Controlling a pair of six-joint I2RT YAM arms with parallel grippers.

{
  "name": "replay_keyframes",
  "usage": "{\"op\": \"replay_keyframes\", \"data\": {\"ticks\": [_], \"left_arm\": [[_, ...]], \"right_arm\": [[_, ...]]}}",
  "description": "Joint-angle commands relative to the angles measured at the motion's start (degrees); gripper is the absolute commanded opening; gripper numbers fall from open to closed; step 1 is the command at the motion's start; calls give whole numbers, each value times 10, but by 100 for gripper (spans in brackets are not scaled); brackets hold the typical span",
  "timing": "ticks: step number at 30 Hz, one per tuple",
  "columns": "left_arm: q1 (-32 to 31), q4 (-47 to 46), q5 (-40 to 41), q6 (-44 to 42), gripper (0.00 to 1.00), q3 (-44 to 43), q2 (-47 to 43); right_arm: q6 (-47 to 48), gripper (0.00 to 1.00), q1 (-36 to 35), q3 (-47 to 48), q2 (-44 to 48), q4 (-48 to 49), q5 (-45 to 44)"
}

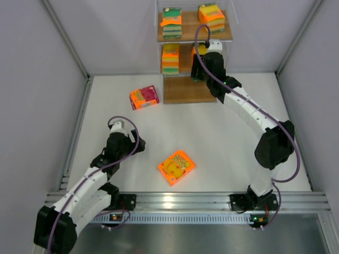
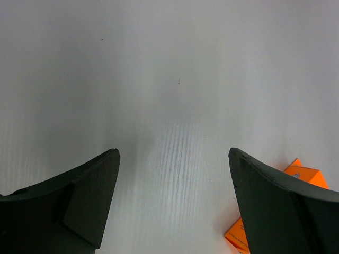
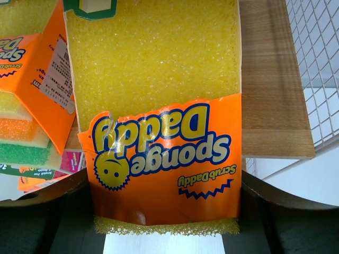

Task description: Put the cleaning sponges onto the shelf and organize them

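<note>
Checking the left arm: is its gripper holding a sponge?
No, the left gripper is open over the table, with nothing between its jaws.

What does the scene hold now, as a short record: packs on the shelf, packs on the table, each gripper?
top board: left pack, right pack
middle board: one multicolour pack
table: pink-red pack, orange pack
left gripper: open, empty
right gripper: shut on Sponge Daddy pack at middle board
</note>
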State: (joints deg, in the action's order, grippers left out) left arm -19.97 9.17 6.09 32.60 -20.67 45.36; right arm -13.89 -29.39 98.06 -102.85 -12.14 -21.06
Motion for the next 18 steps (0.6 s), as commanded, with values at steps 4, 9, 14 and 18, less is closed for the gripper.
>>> {"op": "replay_keyframes", "data": {"ticks": [4,9,14,18], "left_arm": [[4,-6,5,-11,90,-18,-5],[4,-6,3,-5,90,-15,-12],[4,-6,3,-6,90,-13,-19],[5,-6,3,-5,90,-13,-22]], "right_arm": [[9,53,10,42,-21,19,-6],[16,55,11,65,-39,7,-6],[18,68,11,78,-48,-2,-15],[14,85,12,85,-47,-11,-16]]}}
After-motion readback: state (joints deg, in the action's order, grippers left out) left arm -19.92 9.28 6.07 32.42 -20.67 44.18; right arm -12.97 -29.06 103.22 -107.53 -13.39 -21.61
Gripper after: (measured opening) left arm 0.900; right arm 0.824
